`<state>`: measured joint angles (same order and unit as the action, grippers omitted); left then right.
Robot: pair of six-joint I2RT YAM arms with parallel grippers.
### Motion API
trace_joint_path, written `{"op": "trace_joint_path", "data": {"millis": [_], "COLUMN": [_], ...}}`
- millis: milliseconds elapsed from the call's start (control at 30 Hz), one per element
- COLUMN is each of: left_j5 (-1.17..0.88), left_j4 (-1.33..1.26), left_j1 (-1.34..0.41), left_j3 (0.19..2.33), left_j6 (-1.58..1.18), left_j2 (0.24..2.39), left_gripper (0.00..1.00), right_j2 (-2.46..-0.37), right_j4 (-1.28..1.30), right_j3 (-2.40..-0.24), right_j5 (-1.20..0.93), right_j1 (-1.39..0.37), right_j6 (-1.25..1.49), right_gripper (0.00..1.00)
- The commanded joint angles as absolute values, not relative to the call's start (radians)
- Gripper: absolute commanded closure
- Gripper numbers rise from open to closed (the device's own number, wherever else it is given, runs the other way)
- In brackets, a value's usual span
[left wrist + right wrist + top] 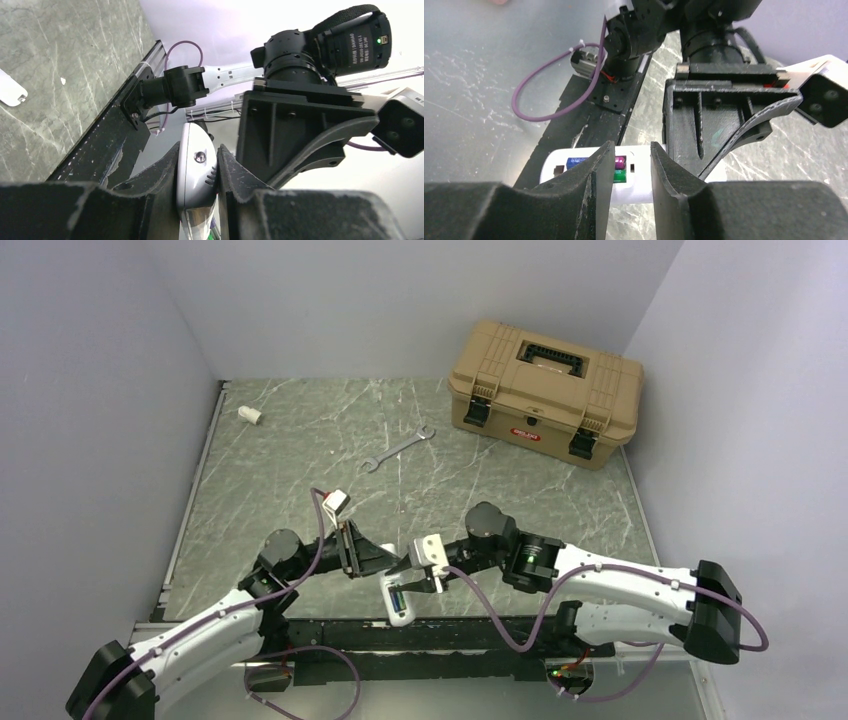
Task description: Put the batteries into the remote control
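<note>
My left gripper (385,568) is shut on one end of the white remote control (397,602), which is held up well above the table. In the left wrist view the remote control (197,170) is pinched edge-on between both pads. Its recess faces the right wrist camera on the remote control (644,187). Two batteries lie side by side in that recess, the blue-purple battery (576,162) above the green battery (619,176). My right gripper (631,150) hovers just over the recess with its jaws apart and nothing between them. From above, the right gripper (418,580) is close beside the left one.
A tan toolbox (545,390) stands at the back right. A metal wrench (396,449) lies mid-table and a short white tube stub (249,414) at the back left. A small white tab (10,91) lies on the table. The black rail (460,635) runs along the near edge.
</note>
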<state>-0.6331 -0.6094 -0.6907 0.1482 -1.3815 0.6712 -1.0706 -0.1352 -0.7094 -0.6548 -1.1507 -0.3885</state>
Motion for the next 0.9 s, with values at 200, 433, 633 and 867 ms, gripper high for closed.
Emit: {"op": "trace_joint_path", "data": {"millis": [200, 433, 633, 867], "left_j5": [-0.640, -0.584, -0.557, -0.564], "left_j4": [-0.750, -0.780, -0.821, -0.850], "left_j1": [-0.696, -0.695, -0.695, -0.696], "left_j3": [0.173, 0.148, 0.138, 0.152], "left_j6": [-1.363, -1.287, -1.259, -1.251], "left_j2": [0.727, 0.696, 0.672, 0.658], "left_gripper": [1.00, 1.00, 1.00, 1.00], "right_j2": [-0.912, -0.789, -0.797, -0.812], "right_j4": [-0.274, -0.189, 0.086, -0.040], "right_j3": [-0.701, -0.640, -0.694, -0.608], "right_j5": [-0.531, -0.152, -0.060, -0.228], "right_j1": [-1.151, -1.149, -1.147, -1.146], "right_j6": [-0.155, 0.329, 0.576, 0.731], "right_gripper": [0.53, 0.33, 0.29, 0.21]}}
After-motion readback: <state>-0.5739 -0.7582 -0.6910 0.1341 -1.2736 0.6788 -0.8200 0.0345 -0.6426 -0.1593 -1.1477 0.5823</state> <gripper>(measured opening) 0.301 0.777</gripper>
